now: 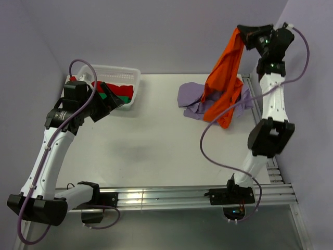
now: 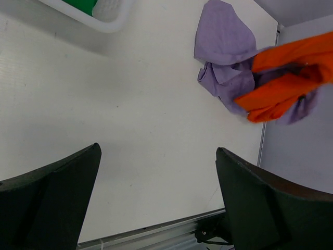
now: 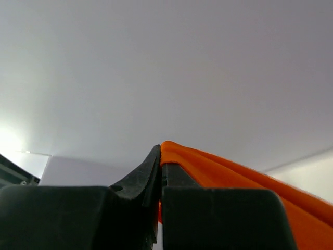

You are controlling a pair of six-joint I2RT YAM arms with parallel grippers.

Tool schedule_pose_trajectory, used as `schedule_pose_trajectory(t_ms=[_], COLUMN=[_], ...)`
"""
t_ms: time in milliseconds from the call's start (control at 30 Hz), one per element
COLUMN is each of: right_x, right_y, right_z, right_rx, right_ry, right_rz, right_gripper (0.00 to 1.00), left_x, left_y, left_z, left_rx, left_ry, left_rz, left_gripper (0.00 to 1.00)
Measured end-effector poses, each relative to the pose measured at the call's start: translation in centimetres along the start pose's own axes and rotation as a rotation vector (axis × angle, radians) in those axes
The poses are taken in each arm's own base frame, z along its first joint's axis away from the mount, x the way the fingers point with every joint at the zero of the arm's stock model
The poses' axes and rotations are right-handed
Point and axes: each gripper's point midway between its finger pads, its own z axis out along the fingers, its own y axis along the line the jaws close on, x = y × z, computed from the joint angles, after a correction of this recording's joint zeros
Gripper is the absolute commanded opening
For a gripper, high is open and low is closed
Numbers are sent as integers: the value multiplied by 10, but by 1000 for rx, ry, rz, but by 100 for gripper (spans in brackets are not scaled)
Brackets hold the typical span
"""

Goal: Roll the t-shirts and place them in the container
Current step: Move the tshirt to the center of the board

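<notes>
The orange t-shirt (image 1: 223,78) hangs in the air at the back right, pinched at its top by my right gripper (image 1: 242,32), which is raised high. In the right wrist view the gripper (image 3: 161,152) is shut with orange cloth (image 3: 234,172) squeezed between its fingers. The shirt's lower end drapes onto the lilac t-shirt (image 1: 191,98), which lies crumpled on the table. My left gripper (image 1: 110,104) hovers by the basket at the left, wide open (image 2: 158,150) and holding nothing. Its camera sees the lilac shirt (image 2: 223,41) and the orange shirt (image 2: 286,78) far off.
A white slatted basket (image 1: 130,78) with red and green cloth inside stands at the back left; its corner (image 2: 112,21) shows in the left wrist view. Lilac walls close in the table. A metal rail (image 1: 156,197) runs along the near edge.
</notes>
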Motion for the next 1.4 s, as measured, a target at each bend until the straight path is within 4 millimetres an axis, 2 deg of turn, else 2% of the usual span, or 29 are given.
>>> schedule_pose_trajectory(t_ms=[67, 133, 167, 233, 300, 367, 400, 467, 567, 600, 667, 733, 800, 833, 900, 967, 1000, 1033, 1167, 1233, 1333, 1367, 1400], right_x=[-34, -65, -72, -76, -65, -39, -18, 29, 140, 168, 237, 273, 286, 286, 287, 292, 297, 302, 331, 340, 347, 347, 347], right_y=[6, 24, 26, 13, -9, -30, -32, -17, 33, 48, 89, 119, 139, 140, 124, 98, 80, 62, -49, -95, -143, -151, -162], right_z=[49, 82, 88, 95, 88, 69, 58, 38, -11, -28, -81, -132, -181, -200, -224, -243, -247, -247, -238, -234, -230, -229, -228], right_rx=[-49, -164, -205, -206, -143, -45, -12, -2, -59, -83, -171, -257, -329, -349, -333, -279, -246, -200, 113, 272, 439, 467, 506], right_ry=[-40, -108, -127, -135, -114, -70, -28, 72, 318, 381, 558, 672, 728, 731, 737, 758, 774, 794, 876, 906, 923, 924, 925], right_rz=[14, 18, 33, 108, 173, 198, 200, 176, 109, 87, 16, -46, -109, -139, -172, -189, -195, -187, -132, -117, -135, -146, -167], right_gripper=[0, 0, 0, 0, 0, 0, 0, 0, 0, 0, 0, 0, 0, 0, 0, 0, 0, 0, 0, 0, 0, 4, 17], left_x=[0, 1, 2, 3, 3, 3, 3, 1, 0, 0, 0, 0, 0, 0, 0, 0, 0, 0, 0, -1, -2, -2, 0], left_y=[-1, -2, -2, -2, -2, -1, -2, -3, -3, -3, -4, -3, -3, -3, -3, -4, -4, -4, -4, -5, -5, -5, -4], left_z=[3, 6, 7, 8, 10, 10, 10, 11, 12, 12, 12, 12, 12, 12, 12, 12, 12, 11, 9, 7, 4, 3, 3], left_rx=[-2, -3, -4, -6, -8, -10, -10, -10, -10, -10, -9, -10, -10, -10, -10, -10, -9, -9, -7, -4, -1, -1, -1], left_ry=[7, 16, 19, 24, 27, 28, 27, 25, 23, 23, 23, 24, 24, 24, 24, 23, 23, 23, 16, 10, 0, -2, -1], left_rz=[2, 7, 9, 12, 14, 13, 14, 14, 14, 14, 14, 14, 14, 14, 14, 15, 15, 15, 16, 17, 19, 20, 19], left_gripper=[98, 98, 98, 98, 98, 98, 98, 98, 98, 98, 98, 98, 98, 98, 98, 98, 98, 98, 98, 98, 98, 98, 98])
